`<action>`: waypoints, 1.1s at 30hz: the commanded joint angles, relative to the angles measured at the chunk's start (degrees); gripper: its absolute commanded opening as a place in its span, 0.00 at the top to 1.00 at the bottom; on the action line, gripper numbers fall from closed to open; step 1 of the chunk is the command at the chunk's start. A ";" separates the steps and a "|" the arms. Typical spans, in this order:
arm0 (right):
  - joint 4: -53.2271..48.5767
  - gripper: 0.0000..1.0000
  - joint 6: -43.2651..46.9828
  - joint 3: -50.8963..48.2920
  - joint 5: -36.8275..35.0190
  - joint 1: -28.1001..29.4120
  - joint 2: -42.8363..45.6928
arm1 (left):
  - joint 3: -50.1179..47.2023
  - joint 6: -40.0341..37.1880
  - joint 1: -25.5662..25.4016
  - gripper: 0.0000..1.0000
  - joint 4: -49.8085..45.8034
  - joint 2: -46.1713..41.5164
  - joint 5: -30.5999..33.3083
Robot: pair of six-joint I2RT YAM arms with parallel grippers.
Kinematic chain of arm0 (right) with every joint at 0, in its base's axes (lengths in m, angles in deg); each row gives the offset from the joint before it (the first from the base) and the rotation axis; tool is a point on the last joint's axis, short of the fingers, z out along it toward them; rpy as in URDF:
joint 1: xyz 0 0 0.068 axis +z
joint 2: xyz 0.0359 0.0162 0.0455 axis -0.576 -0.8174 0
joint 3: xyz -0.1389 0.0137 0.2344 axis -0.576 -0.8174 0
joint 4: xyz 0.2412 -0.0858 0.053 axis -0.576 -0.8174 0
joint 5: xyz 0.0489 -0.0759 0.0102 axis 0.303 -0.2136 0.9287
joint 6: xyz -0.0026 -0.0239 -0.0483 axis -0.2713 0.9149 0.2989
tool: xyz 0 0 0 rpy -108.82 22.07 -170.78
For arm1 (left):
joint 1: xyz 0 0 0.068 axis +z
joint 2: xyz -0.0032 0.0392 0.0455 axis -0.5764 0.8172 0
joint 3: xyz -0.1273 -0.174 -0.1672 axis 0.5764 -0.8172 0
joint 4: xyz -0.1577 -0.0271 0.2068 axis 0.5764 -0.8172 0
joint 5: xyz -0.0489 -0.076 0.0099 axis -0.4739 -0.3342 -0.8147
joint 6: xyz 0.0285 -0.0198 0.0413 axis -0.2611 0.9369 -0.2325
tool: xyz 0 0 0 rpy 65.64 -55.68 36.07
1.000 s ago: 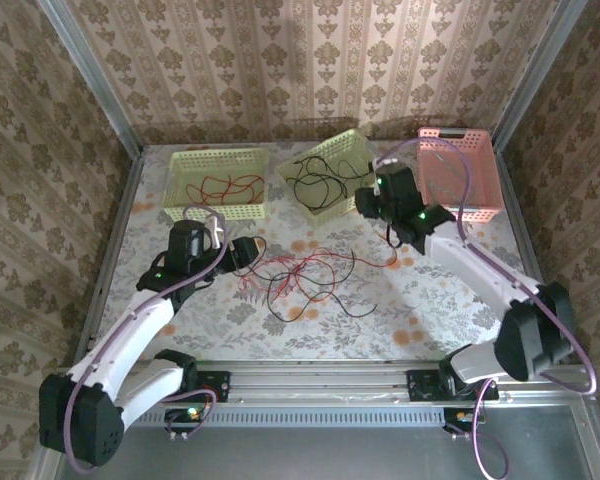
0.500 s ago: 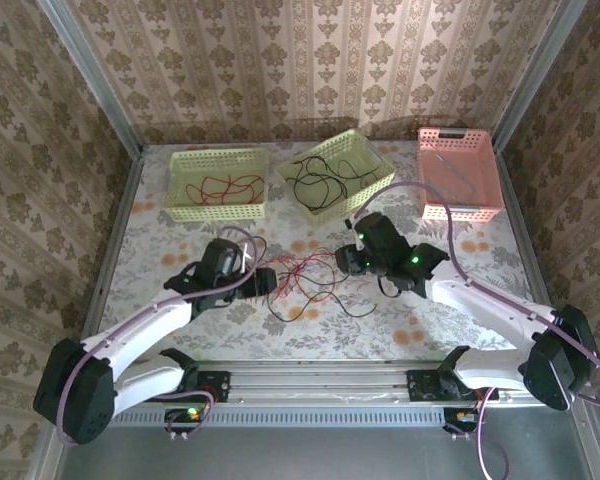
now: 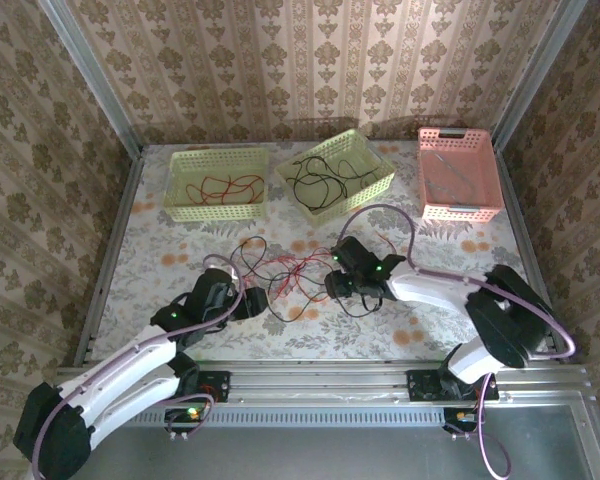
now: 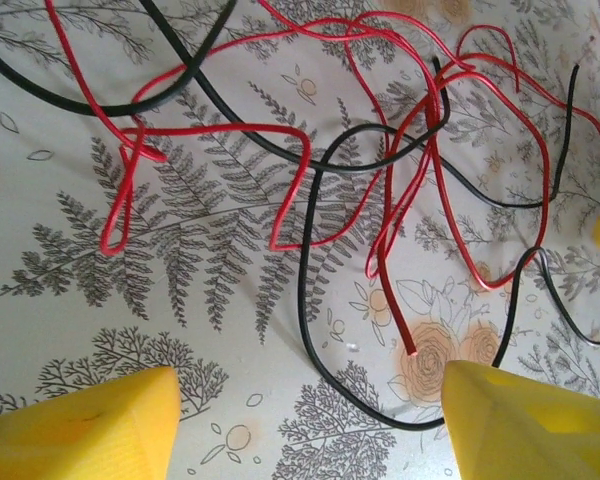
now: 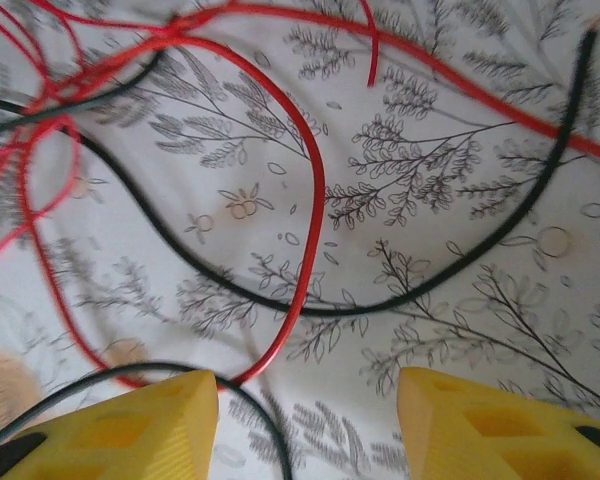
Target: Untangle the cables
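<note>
Red-black cables [image 3: 298, 272] tangled mid-table; left gripper [image 4: 310, 400], right gripper [image 5: 308, 390] both agape, empty; pinch one red strand only, pull slowly.

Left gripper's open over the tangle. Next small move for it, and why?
Probably lower the left gripper and close on the black cable whose loop runs between its open fingers. It holds nothing, the loop's bottom lies just ahead of the fingertips, and a red cable end sits close by, so a centred pinch should take black alone.
</note>
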 commanded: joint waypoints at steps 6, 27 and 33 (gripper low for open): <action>5.44 0.63 2.13 7.27 -0.05 -1.21 -12.22 | 4.31 0.51 -0.40 0.30 1.76 5.52 6.05; -9.35 1.00 12.72 21.58 -9.27 5.30 23.33 | 12.84 -5.33 -3.52 0.30 -4.42 -3.05 7.24; -8.40 1.00 18.61 32.13 -12.12 7.67 26.97 | 16.97 -8.07 -7.87 0.29 1.25 1.30 5.99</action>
